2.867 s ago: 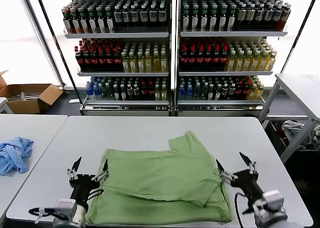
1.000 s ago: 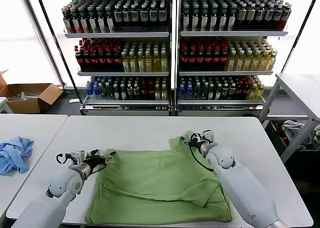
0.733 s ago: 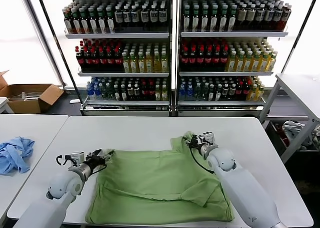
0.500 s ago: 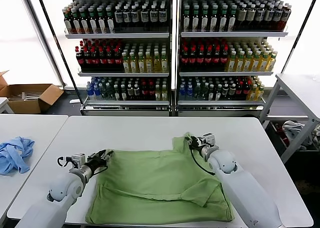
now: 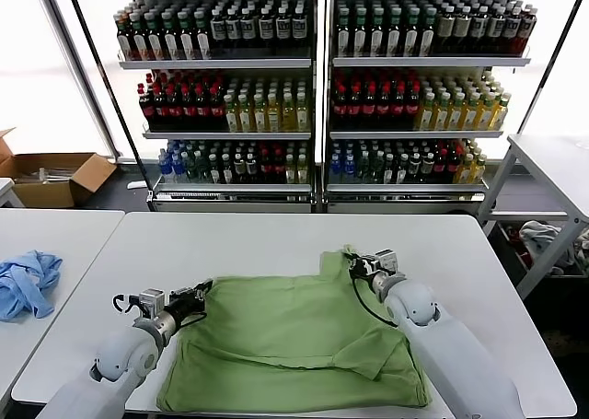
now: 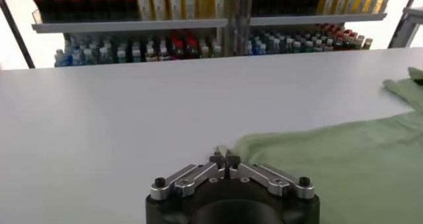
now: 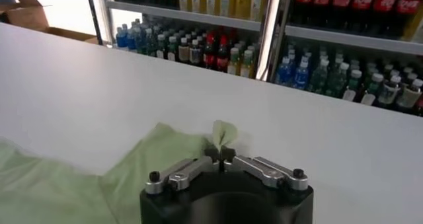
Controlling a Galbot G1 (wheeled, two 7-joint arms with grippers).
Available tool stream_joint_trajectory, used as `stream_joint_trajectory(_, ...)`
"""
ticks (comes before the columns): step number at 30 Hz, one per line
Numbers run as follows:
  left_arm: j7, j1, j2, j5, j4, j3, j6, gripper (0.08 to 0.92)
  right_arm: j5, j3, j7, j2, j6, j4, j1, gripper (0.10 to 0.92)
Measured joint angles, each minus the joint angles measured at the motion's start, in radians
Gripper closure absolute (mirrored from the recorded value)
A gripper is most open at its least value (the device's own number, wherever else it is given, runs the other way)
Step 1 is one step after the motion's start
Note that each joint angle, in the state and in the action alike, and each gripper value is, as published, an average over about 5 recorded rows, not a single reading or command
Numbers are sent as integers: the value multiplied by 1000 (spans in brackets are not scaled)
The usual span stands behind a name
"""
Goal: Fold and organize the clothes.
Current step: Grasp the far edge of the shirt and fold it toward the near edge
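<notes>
The left gripper point(image 5: 201, 292) pinched the soft light green polo shirt point(image 5: 294, 336) at its 10 o'clock corner. The right gripper point(image 5: 353, 264) pinched the cloth at 1 o'clock.

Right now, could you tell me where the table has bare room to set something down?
Bare tabletop runs between the polo shirt and the far edge by the drink shelves, plus strips on both sides. The near half is crowded: the shirt, with the left gripper and right gripper pinching its far corners.

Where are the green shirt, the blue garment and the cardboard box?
green shirt point(image 5: 294, 331), head view, middle of its body.
blue garment point(image 5: 25, 283), head view, its crumpled middle.
cardboard box point(image 5: 46, 192), head view, front wall.
</notes>
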Motion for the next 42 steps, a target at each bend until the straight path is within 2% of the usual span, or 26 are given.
stream_joint_trajectory(14,-77,67,50,-2,-125,-50,-92,914,30,36,69,-114,111,212,-83,913)
stream_joint_trajectory(31,-166,328,123,157,-358,-91,-151,914,-35,156,107,-241,175,516,-428,913)
stream_joint_trajectory(42,-206,450,133,262,-425,-106,-176,914,-107,223,130,-272,216,646,-654,913)
